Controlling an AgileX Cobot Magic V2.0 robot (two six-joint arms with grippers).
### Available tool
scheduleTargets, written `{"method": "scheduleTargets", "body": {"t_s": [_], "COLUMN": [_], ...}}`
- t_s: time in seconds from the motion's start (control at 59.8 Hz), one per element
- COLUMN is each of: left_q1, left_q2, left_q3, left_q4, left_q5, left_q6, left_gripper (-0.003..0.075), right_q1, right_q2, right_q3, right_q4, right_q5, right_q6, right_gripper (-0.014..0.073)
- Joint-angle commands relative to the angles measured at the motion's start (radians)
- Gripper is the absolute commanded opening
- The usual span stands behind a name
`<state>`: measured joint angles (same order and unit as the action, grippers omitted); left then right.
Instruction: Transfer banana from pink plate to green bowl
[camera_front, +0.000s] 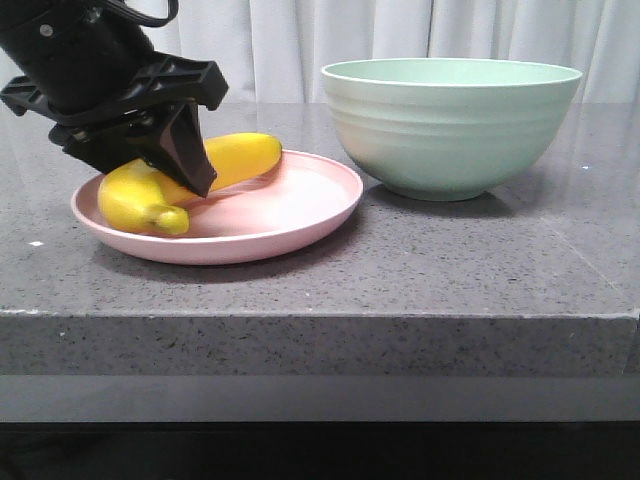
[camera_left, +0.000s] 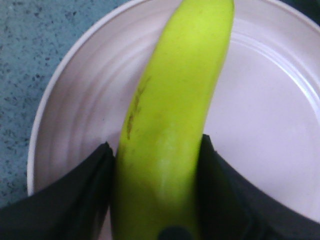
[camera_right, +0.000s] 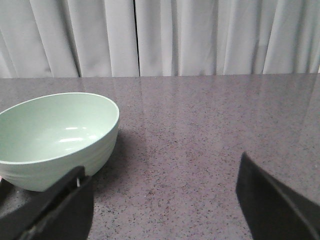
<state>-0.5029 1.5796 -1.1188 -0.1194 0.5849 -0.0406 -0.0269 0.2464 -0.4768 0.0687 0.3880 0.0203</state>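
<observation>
The yellow banana (camera_front: 235, 158) lies across the pink plate (camera_front: 300, 215) at the left of the table. My left gripper (camera_front: 185, 165) is down on the plate and shut on the banana around its middle. In the left wrist view the banana (camera_left: 175, 115) fills the gap between both black fingers (camera_left: 75, 200), with the plate (camera_left: 265, 140) under it. The green bowl (camera_front: 450, 125) stands to the right of the plate, empty in the right wrist view (camera_right: 55, 130). My right gripper (camera_right: 165, 200) is open and empty over bare table beside the bowl; it does not show in the front view.
The grey speckled table (camera_front: 450, 260) runs to a front edge close to the plate. White curtains (camera_right: 175, 37) hang behind the table.
</observation>
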Motion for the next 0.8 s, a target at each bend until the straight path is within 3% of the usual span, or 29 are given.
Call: {"method": "scheduleTargets", "body": {"t_s": [0.0,0.368,0.786], "left_q1": [-0.007,-0.025,-0.273], "left_q2": [-0.044,-0.257,-0.503], "left_q3": [-0.035,-0.023,0.207], "left_q4": [-0.016,-0.018,-0.018], "left_q5": [-0.089,-0.172,-0.453], "left_q6": [-0.009,0.001,0.001], "left_gripper": [0.0291,0.0291,0.0291], "right_q1": [-0.006,-0.006,-0.006], "right_q2": [0.018,0.018,0.018], "right_q3": [-0.034,-0.034,-0.034], "right_q4": [-0.012,-0.012,-0.005], "right_q5": [-0.081,-0.082,-0.082], "right_q6": [-0.01,-0.01,-0.01], "right_gripper": [0.0601,0.0601,0.0601]}}
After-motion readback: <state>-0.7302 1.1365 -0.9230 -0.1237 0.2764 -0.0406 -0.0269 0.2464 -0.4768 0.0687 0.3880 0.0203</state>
